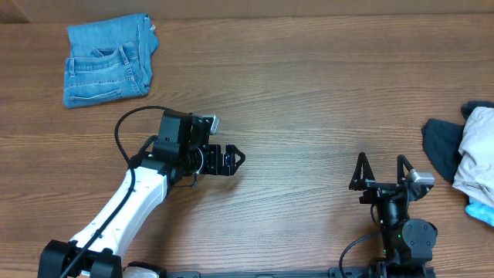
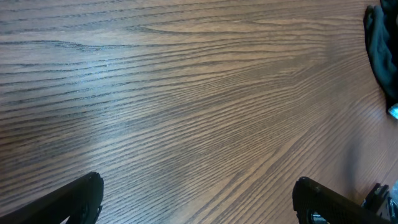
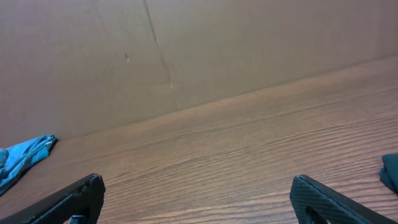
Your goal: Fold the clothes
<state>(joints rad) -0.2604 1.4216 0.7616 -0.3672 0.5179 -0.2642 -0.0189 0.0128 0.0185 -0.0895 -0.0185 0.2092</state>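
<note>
Well, the folded light blue denim jeans (image 1: 108, 62) lie at ten o'clock on the wooden table (image 1: 309, 93), well apart from both arms. The left gripper (image 1: 235, 158) (near centre) has its jaws spread, holding nothing; the right gripper (image 1: 380, 157), at five o'clock, likewise gapes empty.

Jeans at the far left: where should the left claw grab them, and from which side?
Probably the near right corner of the jeans, approached by the left claw from the right. They lie folded flat, so only edges offer a pinch, and that corner lies closest to the open claw.
</note>
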